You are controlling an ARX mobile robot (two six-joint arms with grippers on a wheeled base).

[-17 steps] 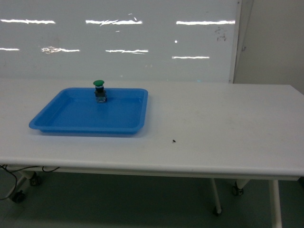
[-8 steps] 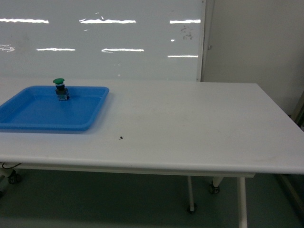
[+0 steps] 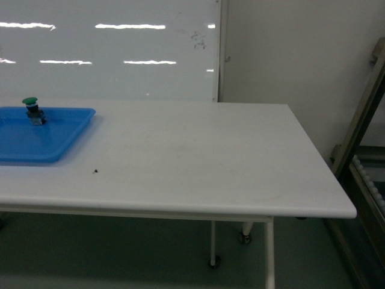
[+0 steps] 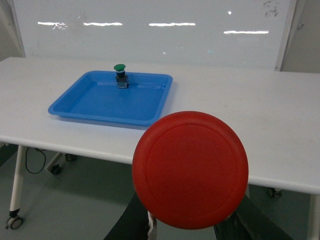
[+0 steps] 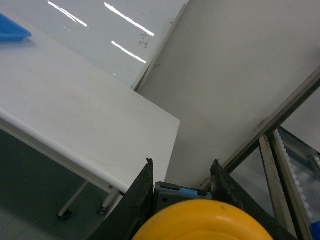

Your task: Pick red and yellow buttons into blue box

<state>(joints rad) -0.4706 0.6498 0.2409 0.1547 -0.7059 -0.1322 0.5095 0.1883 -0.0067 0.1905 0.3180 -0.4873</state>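
Note:
The red button (image 4: 190, 170) fills the front of the left wrist view, its round domed cap facing the camera. My left gripper (image 4: 190, 222) is shut on it, with dark fingers (image 4: 131, 222) showing below the cap on both sides. In the right wrist view the yellow button (image 5: 202, 222) sits at the bottom edge, and its dark switch block (image 5: 172, 195) is clamped between the fingers of my right gripper (image 5: 182, 164). Neither gripper appears in the head view. A bit of the blue box shows at the bottom right edge of the right wrist view.
A long white table (image 3: 198, 162) stands before a whiteboard wall. A shallow blue tray (image 3: 24, 144) lies at its left end with a green-capped button (image 3: 33, 110) in it. A metal rack frame (image 3: 361, 138) stands to the table's right.
The head view has swung to the right: the tray and green button slid from the middle to the left edge, and the table's right end and the rack came into view.

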